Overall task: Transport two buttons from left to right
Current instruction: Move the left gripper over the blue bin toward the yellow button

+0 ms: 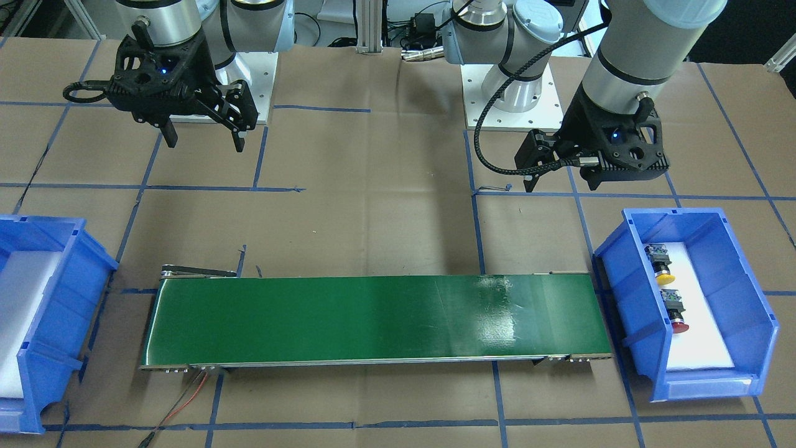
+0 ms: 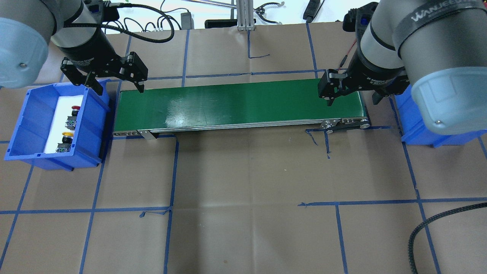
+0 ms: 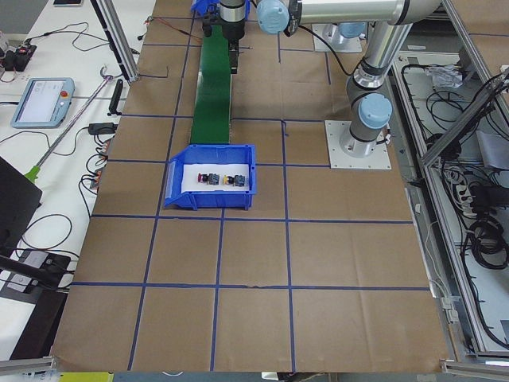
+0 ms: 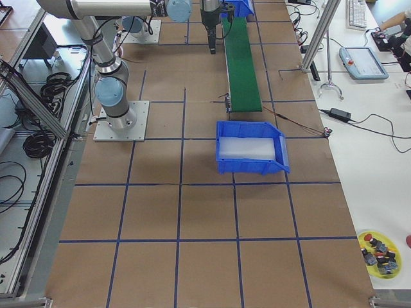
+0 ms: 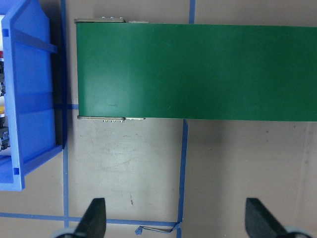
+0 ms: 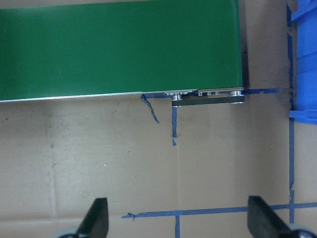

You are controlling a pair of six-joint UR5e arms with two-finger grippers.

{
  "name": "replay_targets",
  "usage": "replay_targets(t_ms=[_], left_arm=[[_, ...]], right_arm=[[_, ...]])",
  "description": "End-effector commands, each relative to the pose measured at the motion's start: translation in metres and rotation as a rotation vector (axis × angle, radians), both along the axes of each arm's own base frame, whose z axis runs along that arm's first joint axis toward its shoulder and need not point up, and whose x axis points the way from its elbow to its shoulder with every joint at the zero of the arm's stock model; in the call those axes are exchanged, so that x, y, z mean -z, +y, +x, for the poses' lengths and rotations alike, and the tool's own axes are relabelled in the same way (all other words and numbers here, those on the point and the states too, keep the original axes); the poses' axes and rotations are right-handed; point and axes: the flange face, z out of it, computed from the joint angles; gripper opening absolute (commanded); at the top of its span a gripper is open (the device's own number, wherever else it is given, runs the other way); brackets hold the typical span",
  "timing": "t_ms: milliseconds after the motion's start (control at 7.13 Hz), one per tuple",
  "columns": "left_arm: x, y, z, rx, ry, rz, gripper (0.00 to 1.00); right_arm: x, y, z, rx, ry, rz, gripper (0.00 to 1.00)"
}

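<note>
The left bin (image 2: pixel 91 125) held both buttons on its white liner (image 2: pixel 51 129), lying apart on the strip nearest the belt-side wall. The red button (image 2: pixel 76 108) lay farther from the robot and the yellow button (image 2: pixel 67 134) nearer. The left gripper (image 2: pixel 120 90) hovered spread and empty above the table on the robot's side of the green belt (image 2: pixel 243 106). The pick looked not yet begun. Doing it well would likely mean centring over one button, dropping straight down and pinching its black body squarely, without nudging the other. The bin's tall wall beside them left one finger little room, so a vertical lift before crossing seemed wise. Over the belt the way lay open. The right gripper (image 2: pixel 353 102) hung parted, holding nothing, above the table on the robot's side of the belt's right end, just beside the right bin (image 2: pixel 418 133).
</note>
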Motion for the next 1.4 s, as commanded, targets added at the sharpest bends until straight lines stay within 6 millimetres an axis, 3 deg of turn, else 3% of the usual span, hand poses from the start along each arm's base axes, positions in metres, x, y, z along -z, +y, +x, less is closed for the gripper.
replay_targets(t_ms=[0,421,982,1263], left_arm=[[-0.001,-0.001,0.0,0.001,0.0,-0.003,1.0],[-0.003,-0.003,0.009,0.028,0.002,-0.005,1.0],[0.002,-0.009,0.135,0.084,0.003,0.013,1.0],[0.01,0.002,0.228,0.08,0.014,0.034,1.0]], right_arm=[[-0.001,0.0,0.0,0.001,-0.002,-0.004,1.0],[-0.002,0.0,0.001,0.0,-0.008,-0.005,1.0],[0.004,-0.002,0.0,0.001,-0.001,0.009,1.0],[0.003,-0.002,0.001,0.001,-0.003,0.007,1.0]])
